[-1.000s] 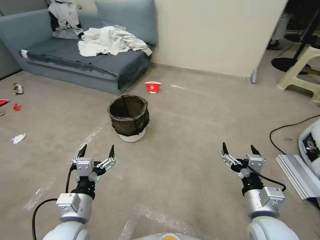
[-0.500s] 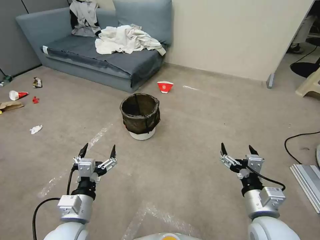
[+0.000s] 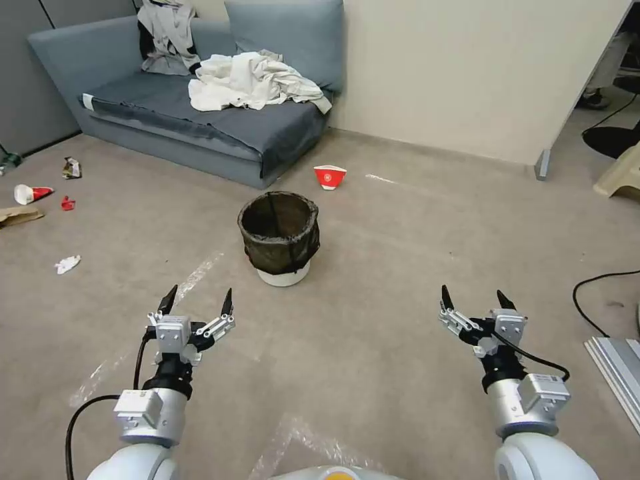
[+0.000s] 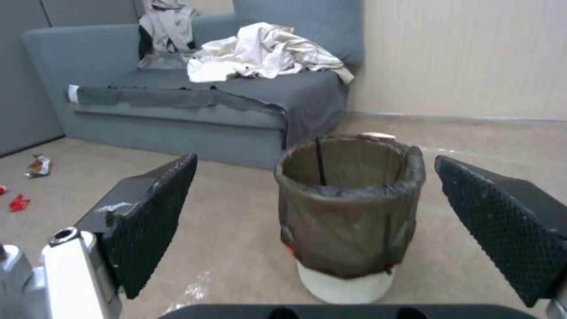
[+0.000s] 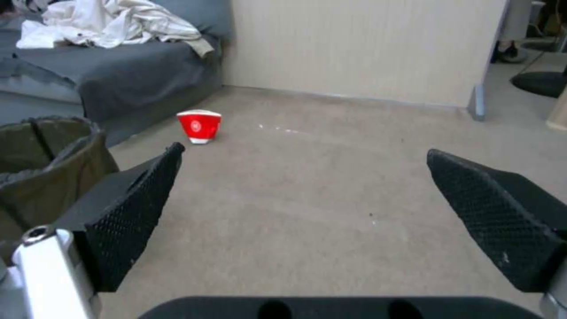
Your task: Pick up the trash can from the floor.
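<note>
The trash can [image 3: 279,238], a small round white bin lined with a crinkled dark bag, stands upright on the beige carpet floor [image 3: 387,253] ahead of me, in front of the sofa. My left gripper [image 3: 198,300] hovers open above the floor, short of the can and a little to its left. In the left wrist view the trash can [image 4: 348,212] sits between the spread fingers [image 4: 150,221], still some way off. My right gripper [image 3: 472,297] is open too, well to the right of the can, whose edge [image 5: 47,173] shows in the right wrist view.
A grey sofa [image 3: 200,127] with crumpled white cloth [image 3: 253,80] stands behind the can. A red-and-white paper bowl [image 3: 329,177] lies beyond it. Litter [image 3: 40,200] is scattered at the left. A black cable [image 3: 600,293] and a grey panel [image 3: 617,367] lie at the right.
The whole picture has shifted as the camera moved, bringing the can nearer the middle. Both grippers hold the same open pose.
</note>
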Tool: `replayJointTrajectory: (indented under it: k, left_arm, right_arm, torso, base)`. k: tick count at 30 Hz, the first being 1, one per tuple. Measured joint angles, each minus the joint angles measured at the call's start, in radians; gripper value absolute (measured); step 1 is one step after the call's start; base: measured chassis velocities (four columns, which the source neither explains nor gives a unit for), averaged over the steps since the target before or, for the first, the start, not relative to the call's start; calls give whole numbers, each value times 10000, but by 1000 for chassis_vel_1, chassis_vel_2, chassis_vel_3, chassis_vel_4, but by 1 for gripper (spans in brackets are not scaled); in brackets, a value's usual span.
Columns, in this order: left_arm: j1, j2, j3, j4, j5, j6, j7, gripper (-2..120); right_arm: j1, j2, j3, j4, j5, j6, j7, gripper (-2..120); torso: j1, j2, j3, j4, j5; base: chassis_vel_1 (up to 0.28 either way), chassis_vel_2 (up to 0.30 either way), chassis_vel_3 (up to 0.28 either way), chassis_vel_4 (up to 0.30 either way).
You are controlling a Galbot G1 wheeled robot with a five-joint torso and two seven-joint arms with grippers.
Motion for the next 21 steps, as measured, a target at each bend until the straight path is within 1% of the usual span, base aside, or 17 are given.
replayJointTrajectory:
  k: [9, 10, 13, 15, 21]
  left_arm:
    - [-6, 15, -29, -21, -45, 9, -26, 100]
    - [-16, 18, -32, -21, -54, 11, -29, 100]
    - [-35, 23, -48, -21, -108, 12, -38, 100]
    - [-46, 30, -58, -21, -240, 16, -107, 100]
    - [-104, 74, -81, -21, -364, 49, -241, 100]
  right_arm:
    - [-13, -1, -7, 6, 0, 40, -23, 100]
    - [-13, -3, -1, 7, -1, 41, -30, 100]
    - [-13, -3, 4, 16, -2, 41, -36, 100]
    - [-12, -3, 4, 16, -4, 41, -38, 100]
    - [-12, -1, 6, 16, -8, 41, -38, 100]
  torso:
    - [0, 0, -1, 0, -2]
    - [1, 0, 1, 1, 4]
    - [0, 0, 0, 1, -3]
    - [0, 0, 0, 1, 3]
    - [0, 0, 0, 0, 1]
  base:
    - [-161, 183, 171, -171]
    - [-180, 189, 181, -174]
    - [-210, 189, 195, -194]
    - [-211, 186, 193, -194]
    - [-189, 183, 185, -191]
